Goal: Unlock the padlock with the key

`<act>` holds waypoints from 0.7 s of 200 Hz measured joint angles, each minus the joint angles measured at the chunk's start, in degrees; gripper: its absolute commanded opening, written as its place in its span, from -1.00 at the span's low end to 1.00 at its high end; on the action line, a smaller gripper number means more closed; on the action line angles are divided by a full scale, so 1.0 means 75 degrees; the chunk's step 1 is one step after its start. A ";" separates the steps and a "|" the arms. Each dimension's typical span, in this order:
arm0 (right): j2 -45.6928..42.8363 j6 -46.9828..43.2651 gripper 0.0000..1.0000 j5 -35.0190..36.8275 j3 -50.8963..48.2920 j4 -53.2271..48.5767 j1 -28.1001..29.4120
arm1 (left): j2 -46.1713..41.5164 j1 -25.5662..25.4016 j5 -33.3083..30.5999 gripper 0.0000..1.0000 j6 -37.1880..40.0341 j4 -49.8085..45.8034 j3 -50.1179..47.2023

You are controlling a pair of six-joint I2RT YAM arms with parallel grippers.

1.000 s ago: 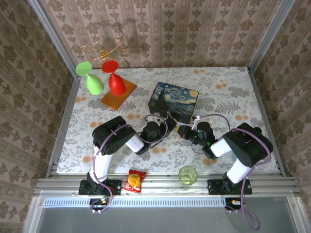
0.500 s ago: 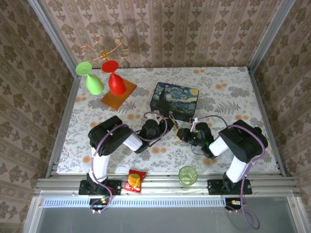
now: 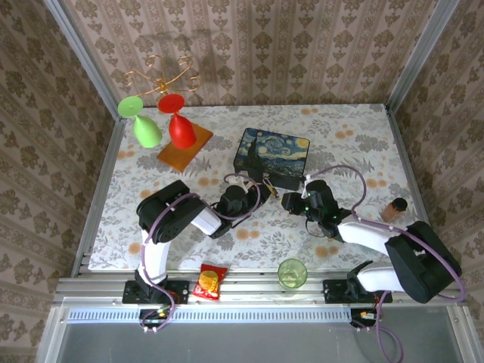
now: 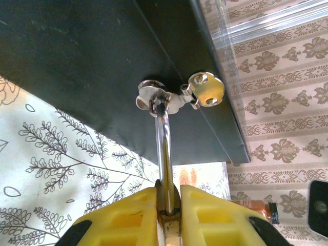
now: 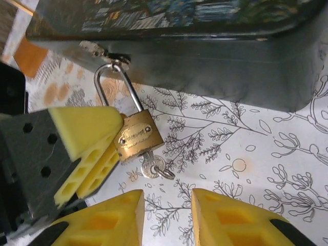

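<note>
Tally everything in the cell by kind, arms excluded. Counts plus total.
goblets: 2 (green goblet, red goblet)
cup: 1
bottle: 1
painted box: 1
padlock: 1
key: 1
snack packet: 1
board: 1
wire stand: 1
total: 10

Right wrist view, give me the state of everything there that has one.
Dark painted box: lid shut.
Metal clasp: holds the padlock's shackle.
Brass-gold padlock: shackle looks closed.
Small silver key: in the padlock's keyhole.
Left gripper: shut on padlock.
Right gripper: open, short of key.
</note>
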 measured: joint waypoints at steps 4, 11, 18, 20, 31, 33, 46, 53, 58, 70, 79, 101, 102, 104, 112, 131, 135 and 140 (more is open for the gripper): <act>0.0003 -0.0114 -0.33 0.0023 0.0064 -0.0125 0.0026 | 0.0000 0.0000 0.0006 -0.69 0.0000 -0.0006 0.0012; 0.0029 -0.0396 -0.28 0.0064 0.0204 -0.0402 0.0093 | 0.0000 0.0000 0.0012 -0.69 -0.0003 -0.0012 0.0029; 0.0061 -0.0612 -0.24 0.0085 0.0312 -0.0597 0.0163 | 0.0000 0.0000 0.0023 -0.69 -0.0003 -0.0017 0.0044; 0.0073 -0.0702 -0.24 0.0087 0.0347 -0.0659 0.0187 | 0.0000 0.0000 0.0032 -0.69 -0.0003 -0.0017 0.0052; 0.0160 -0.1037 -0.23 0.0099 0.0519 -0.0895 0.0318 | 0.0000 0.0000 0.0038 -0.70 -0.0026 -0.0020 0.0058; 0.0184 -0.1110 -0.23 0.0105 0.0551 -0.0927 0.0347 | 0.0000 0.0000 0.0038 -0.70 -0.0026 -0.0020 0.0058; 0.0332 -0.1454 -0.19 0.0175 0.0734 -0.1107 0.0527 | 0.0000 0.0000 0.0041 -0.71 -0.0038 -0.0017 0.0058; 0.0414 -0.1629 -0.16 0.0254 0.0833 -0.1218 0.0606 | 0.0000 0.0000 0.0044 -0.70 -0.0058 -0.0015 0.0058; 0.0460 -0.1740 -0.16 0.0297 0.0889 -0.1262 0.0650 | 0.0000 0.0000 0.0044 -0.71 -0.0061 -0.0015 0.0055; 0.0603 -0.2008 -0.17 0.0434 0.1061 -0.1440 0.0723 | 0.0000 0.0000 0.0052 -0.70 -0.0076 -0.0012 0.0058; 0.0775 -0.2197 -0.17 0.0580 0.1215 -0.1568 0.0761 | 0.0000 0.0003 0.0064 -0.70 -0.0085 -0.0012 0.0058; 0.1131 -0.2605 -0.17 0.1064 0.1475 -0.1772 0.0866 | 0.0000 0.0020 0.0082 -0.70 -0.0085 -0.0012 0.0055; 0.1139 -0.2623 -0.17 0.1093 0.1478 -0.1772 0.0871 | 0.0000 0.0020 0.0082 -0.70 -0.0085 -0.0012 0.0058; 0.1151 -0.2640 -0.17 0.1119 0.1480 -0.1778 0.0877 | 0.0000 0.0020 0.0085 -0.71 -0.0085 -0.0012 0.0055; 0.1207 -0.2783 -0.17 0.1285 0.1495 -0.1821 0.0906 | 0.0000 0.0020 0.0087 -0.71 -0.0090 -0.0012 0.0055; 0.1306 -0.3005 -0.19 0.1550 0.1515 -0.1874 0.0973 | 0.0000 0.0020 0.0093 -0.71 -0.0117 -0.0012 0.0055; 0.1332 -0.3080 -0.21 0.1623 0.1515 -0.1871 0.0994 | 0.0000 0.0020 0.0090 -0.71 -0.0131 -0.0006 0.0055; 0.1367 -0.3150 -0.22 0.1705 0.1524 -0.1862 0.1014 | 0.0000 0.0020 0.0093 -0.72 -0.0149 -0.0003 0.0055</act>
